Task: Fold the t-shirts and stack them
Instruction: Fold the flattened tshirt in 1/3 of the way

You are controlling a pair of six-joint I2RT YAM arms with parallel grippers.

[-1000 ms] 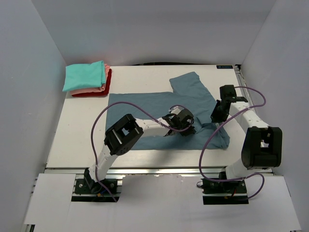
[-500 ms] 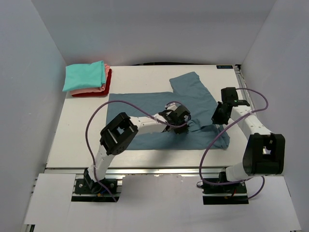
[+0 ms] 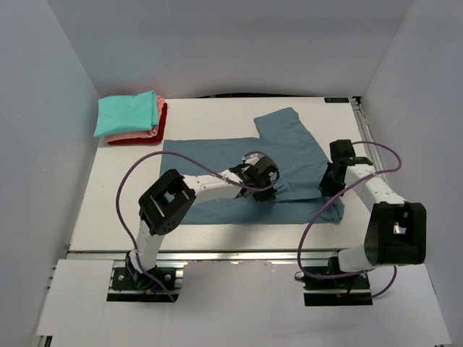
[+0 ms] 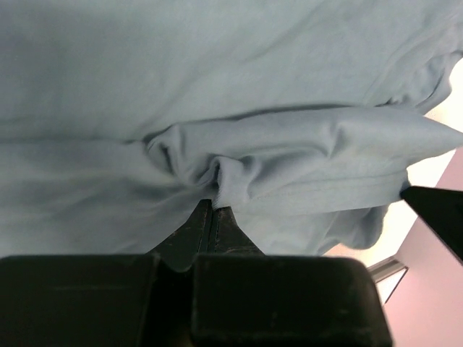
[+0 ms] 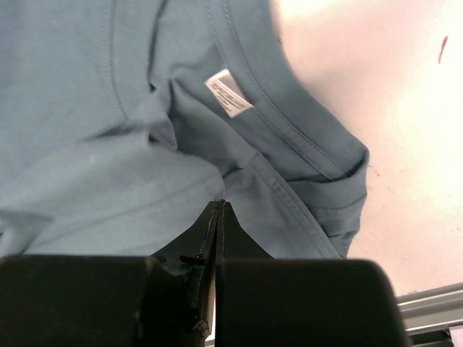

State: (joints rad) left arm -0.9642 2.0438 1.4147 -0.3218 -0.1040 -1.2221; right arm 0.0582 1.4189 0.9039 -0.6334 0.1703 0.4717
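At the near side of the counter, 2 robot arms work the same garment: a slate-blue t-shirt spread across the middle of the surface. The left pincer is clamped tight on a puckered ridge of blue cloth near the shirt's centre, its 2 fingers pressed together with fabric bunched at the tips. Off to its right, the right pincer is likewise closed to a sliver and appears to nip a fold of the shirt beside the collar, where the white neck tag shows face up.

Between the 2 grips the near right part of the shirt is rumpled and doubled over. Its left half lies flat, and 1 sleeve reaches toward the far edge.

Well apart, in the far left corner, 3 folded shirts sit in a pile: a teal tee on top, a salmon-pink tee under it and a red tee at the bottom.

The step in hand looks to be an early fold of the 4th shirt, which has not yet joined the stack. The next move would call for both arms to stay close to where they are while the left pincer opens and takes a fresh grip. That way the fold lands square rather than dragging the whole shirt.
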